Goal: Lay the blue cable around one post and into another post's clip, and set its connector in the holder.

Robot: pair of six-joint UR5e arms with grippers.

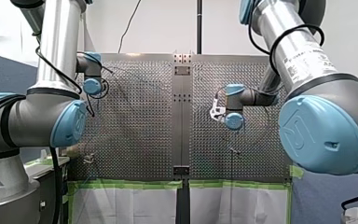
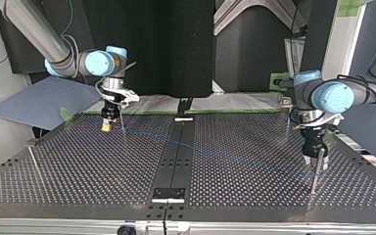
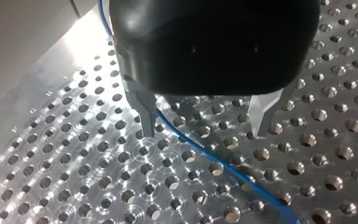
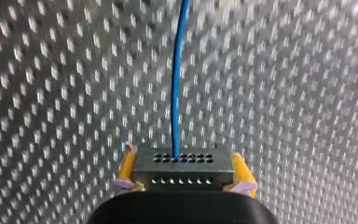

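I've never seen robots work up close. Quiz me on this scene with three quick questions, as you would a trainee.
1. True or false: my left gripper is clamped on the blue cable.
2. What does my right gripper hold? A) a post B) the connector C) nothing
3. Fill in: my right gripper's pads are ____.
Key: 1 false, its fingers stand apart; 2 B; 3 yellow.

A white wall (image 1: 168, 28) stands behind the perforated table (image 1: 135, 140).
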